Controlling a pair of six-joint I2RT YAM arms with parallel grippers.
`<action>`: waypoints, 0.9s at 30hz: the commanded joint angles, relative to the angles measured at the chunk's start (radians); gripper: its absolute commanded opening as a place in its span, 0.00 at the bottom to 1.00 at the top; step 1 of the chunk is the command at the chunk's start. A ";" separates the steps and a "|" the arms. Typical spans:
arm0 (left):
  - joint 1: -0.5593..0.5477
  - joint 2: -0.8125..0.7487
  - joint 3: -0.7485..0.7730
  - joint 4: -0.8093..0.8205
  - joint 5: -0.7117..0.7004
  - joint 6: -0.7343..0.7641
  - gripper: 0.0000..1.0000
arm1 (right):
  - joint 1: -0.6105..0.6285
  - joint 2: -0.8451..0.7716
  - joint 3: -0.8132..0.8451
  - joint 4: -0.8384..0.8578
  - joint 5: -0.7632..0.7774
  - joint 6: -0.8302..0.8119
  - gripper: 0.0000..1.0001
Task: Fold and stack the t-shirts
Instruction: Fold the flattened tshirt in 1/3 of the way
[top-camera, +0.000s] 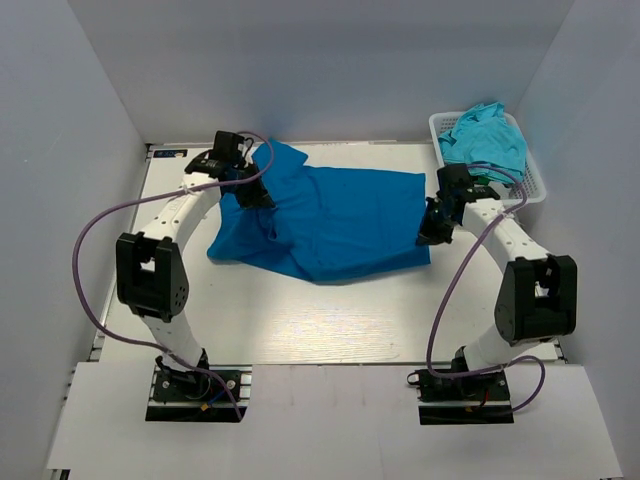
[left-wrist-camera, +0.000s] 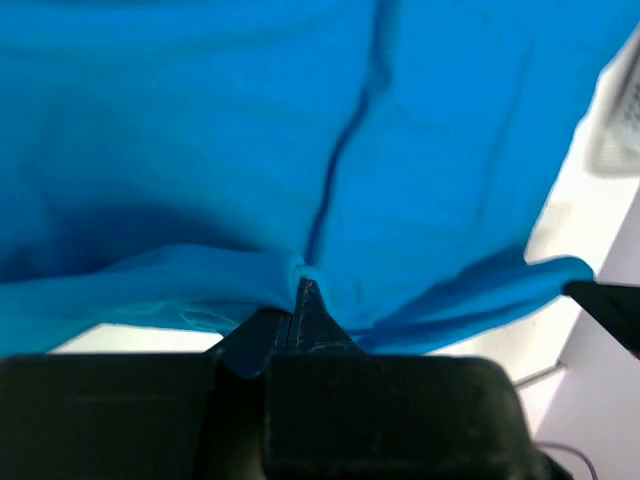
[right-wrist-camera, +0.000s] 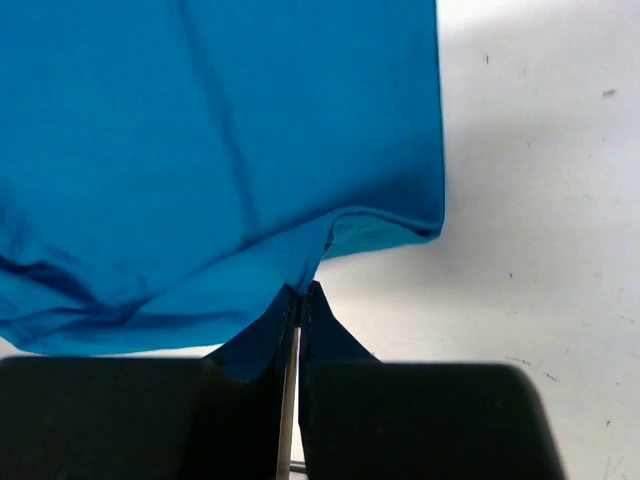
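Observation:
A royal blue t-shirt (top-camera: 330, 222) lies spread over the back middle of the white table (top-camera: 300, 320), partly lifted at two places. My left gripper (top-camera: 255, 195) is shut on its left part, and in the left wrist view the cloth (left-wrist-camera: 300, 150) bunches at the gripper (left-wrist-camera: 303, 285). My right gripper (top-camera: 428, 235) is shut on the shirt's right edge. In the right wrist view the fabric (right-wrist-camera: 200, 150) hangs from the closed gripper (right-wrist-camera: 304, 290). Turquoise t-shirts (top-camera: 485, 138) are heaped in the basket.
A white lattice basket (top-camera: 535, 178) stands at the back right corner, its wall just showing in the left wrist view (left-wrist-camera: 618, 130). Grey walls enclose the table on three sides. Purple cables loop from both arms.

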 joint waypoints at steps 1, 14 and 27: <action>0.027 0.025 0.082 -0.033 -0.039 0.034 0.00 | -0.014 0.043 0.100 -0.035 0.022 -0.026 0.00; 0.069 0.386 0.410 -0.018 0.205 0.314 0.02 | -0.045 0.276 0.312 -0.013 0.083 -0.075 0.00; 0.107 0.507 0.672 -0.079 0.082 0.437 1.00 | -0.049 0.404 0.494 -0.065 0.115 -0.091 0.80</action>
